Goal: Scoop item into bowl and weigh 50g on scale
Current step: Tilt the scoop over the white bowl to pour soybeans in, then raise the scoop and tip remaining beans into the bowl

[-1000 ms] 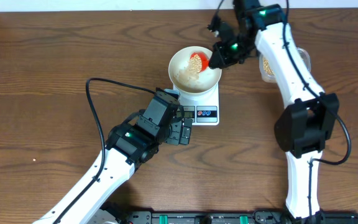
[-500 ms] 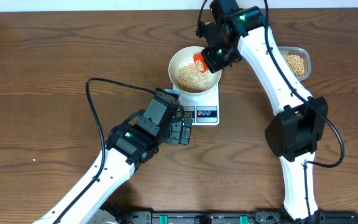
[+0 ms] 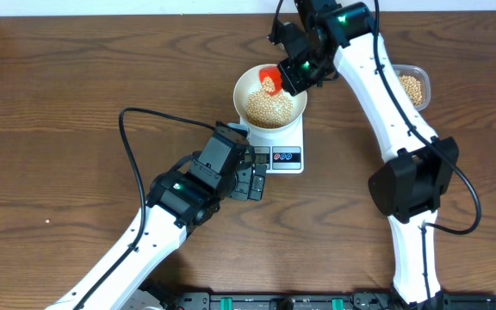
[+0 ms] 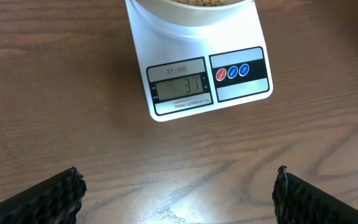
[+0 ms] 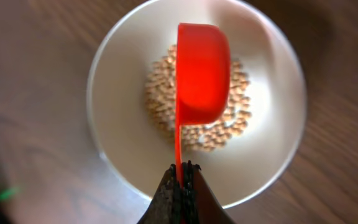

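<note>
The white bowl (image 3: 246,79) stands on the white scale (image 3: 284,143) and holds a pile of tan beans (image 3: 268,107). The scale's display (image 4: 178,89) reads about 37. My right gripper (image 3: 298,72) is shut on the handle of a red scoop (image 3: 269,81), held tipped on its side over the bowl. In the right wrist view the scoop (image 5: 201,71) hangs above the beans (image 5: 160,99) in the bowl (image 5: 117,134), with my fingers (image 5: 180,180) pinching its handle. My left gripper (image 3: 250,182) is open and empty, above the table just before the scale (image 4: 166,28).
A clear plastic tub (image 3: 413,84) with more beans stands at the back right, partly behind my right arm. A black cable (image 3: 136,146) loops over the table left of the scale.
My right gripper has tipped the red scoop over the bowl, and the bean pile in the bowl has grown. The arm shifted slightly left. The left arm has not moved.
</note>
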Available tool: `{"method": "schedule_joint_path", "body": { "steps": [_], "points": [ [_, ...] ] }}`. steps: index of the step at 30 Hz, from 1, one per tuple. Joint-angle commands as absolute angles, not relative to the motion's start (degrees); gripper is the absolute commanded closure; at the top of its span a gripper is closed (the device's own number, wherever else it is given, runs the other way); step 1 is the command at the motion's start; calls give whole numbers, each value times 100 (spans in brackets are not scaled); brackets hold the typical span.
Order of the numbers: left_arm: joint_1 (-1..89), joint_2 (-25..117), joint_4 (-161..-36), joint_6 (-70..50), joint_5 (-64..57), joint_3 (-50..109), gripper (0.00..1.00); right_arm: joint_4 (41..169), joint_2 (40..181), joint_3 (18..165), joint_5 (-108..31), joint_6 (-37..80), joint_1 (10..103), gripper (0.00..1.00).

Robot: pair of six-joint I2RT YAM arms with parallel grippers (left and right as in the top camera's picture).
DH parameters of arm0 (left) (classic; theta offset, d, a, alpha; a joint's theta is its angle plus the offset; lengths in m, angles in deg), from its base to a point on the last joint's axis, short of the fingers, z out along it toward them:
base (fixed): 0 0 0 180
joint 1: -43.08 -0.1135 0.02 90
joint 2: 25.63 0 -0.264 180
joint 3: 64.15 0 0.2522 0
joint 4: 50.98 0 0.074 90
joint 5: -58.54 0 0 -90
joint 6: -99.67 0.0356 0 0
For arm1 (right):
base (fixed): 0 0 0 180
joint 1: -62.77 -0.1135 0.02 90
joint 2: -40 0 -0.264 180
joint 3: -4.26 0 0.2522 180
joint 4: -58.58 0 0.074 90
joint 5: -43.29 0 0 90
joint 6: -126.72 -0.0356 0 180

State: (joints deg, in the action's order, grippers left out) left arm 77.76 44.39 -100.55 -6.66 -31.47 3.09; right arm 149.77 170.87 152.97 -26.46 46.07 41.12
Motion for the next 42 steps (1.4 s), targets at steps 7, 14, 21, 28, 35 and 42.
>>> {"method": "schedule_joint_path", "body": {
  "steps": [7,14,21,28,35,42],
  "points": [
    [7778,4434,-10070,-673,-3217,261,2,15324,17072,15420,-628,5140,5030,99],
    [7778,4434,-10070,-675,-3217,261,2,15624,17072,15420,615,5581,5659,99],
    [7778,4434,-10070,-675,-3217,261,2,15849,17074,15418,1227,5868,5924,99],
    [7778,4434,-10070,-673,-3217,261,2,15827,17074,15418,1382,6086,5919,99],
    [7778,4434,-10070,-673,-3217,261,2,15822,17074,15418,1361,6279,5882,99],
    [7778,4434,-10070,-675,-3217,261,2,15827,17074,15418,983,6366,5782,99]
  ]
}}
